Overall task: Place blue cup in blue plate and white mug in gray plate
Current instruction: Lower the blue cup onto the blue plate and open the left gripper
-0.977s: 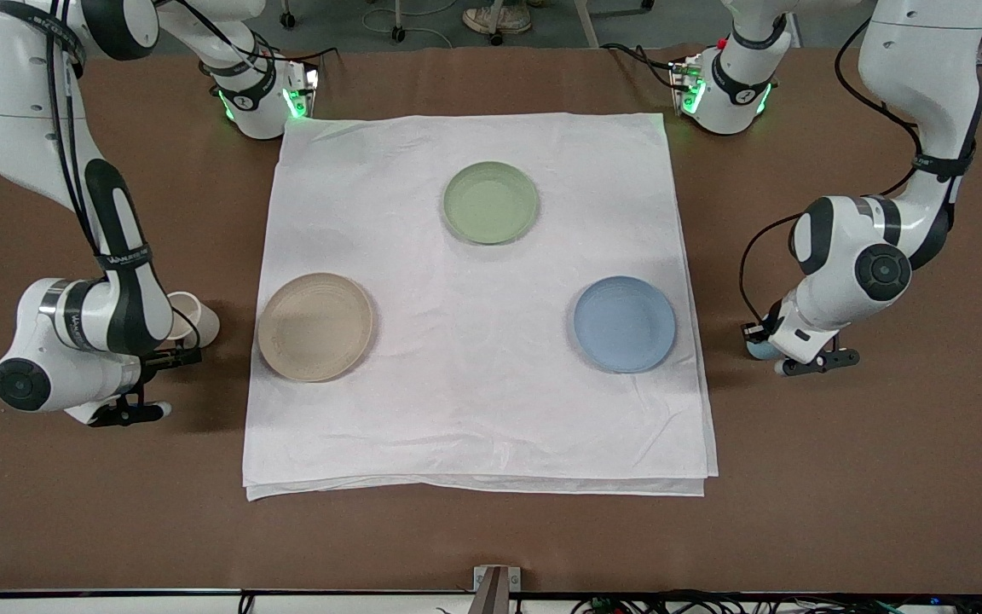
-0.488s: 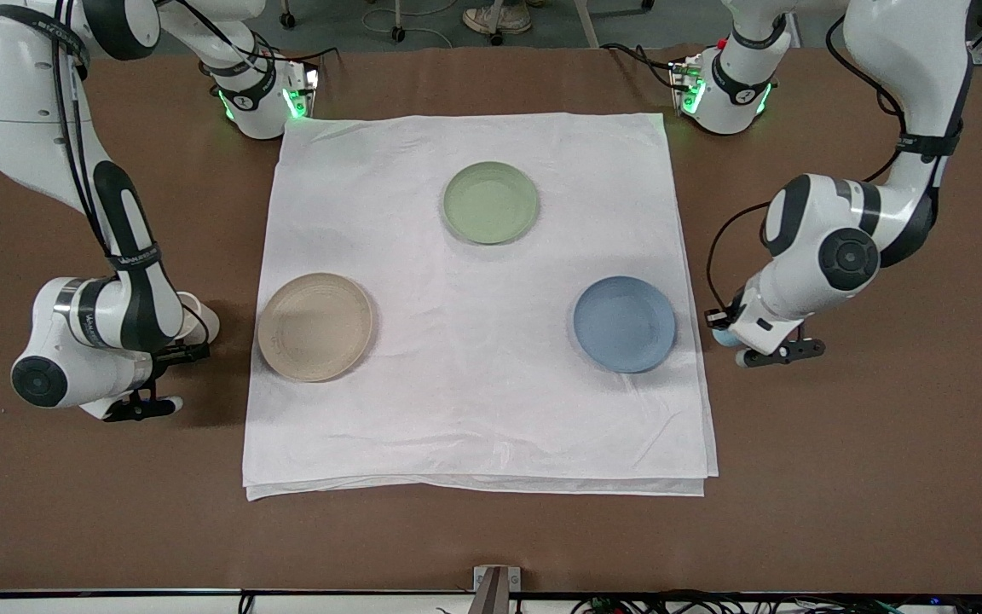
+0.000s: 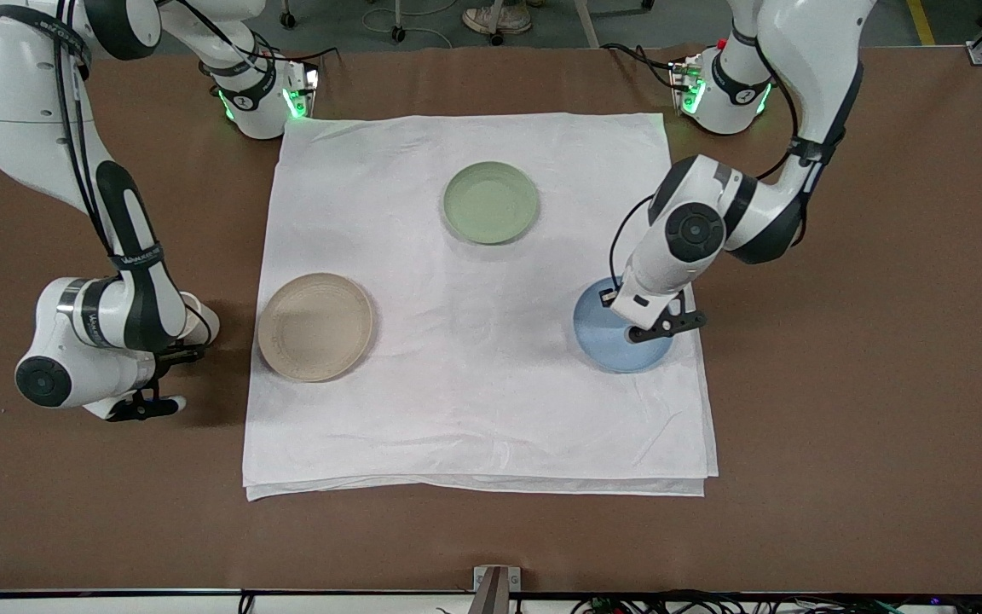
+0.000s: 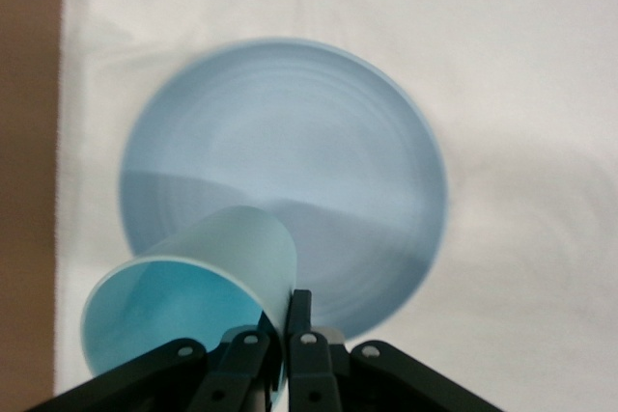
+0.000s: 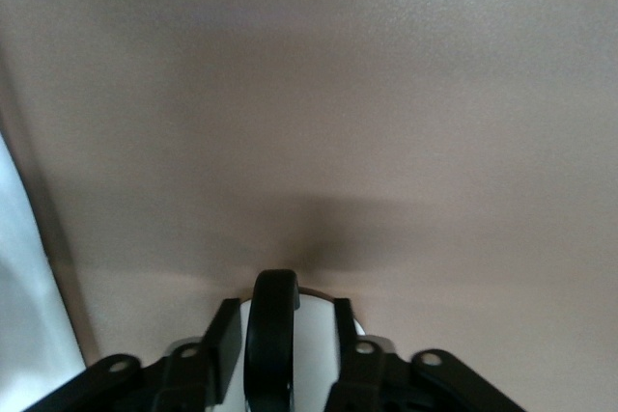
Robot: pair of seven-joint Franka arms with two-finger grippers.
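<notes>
My left gripper (image 3: 640,328) is shut on the wall of the blue cup (image 4: 193,287) and holds it tilted over the blue plate (image 3: 619,354). The plate fills the left wrist view (image 4: 290,142), where the gripper (image 4: 288,311) pinches the cup's rim; in the front view the hand hides the cup. My right gripper (image 3: 187,339) is closing on the white mug (image 3: 201,317) over the brown table, beside the gray plate (image 3: 314,327) toward the right arm's end. In the right wrist view the mug (image 5: 314,344) sits in the gripper (image 5: 283,330), its black handle between the fingers.
A pale green plate (image 3: 490,202) lies on the white cloth (image 3: 474,409), farther from the front camera than the other two plates. The cloth covers the table's middle, with brown table (image 3: 840,384) all round it.
My left arm has carried the blue cup from over the brown table at its end to over the blue plate. My right arm has shifted slightly toward the gray plate.
</notes>
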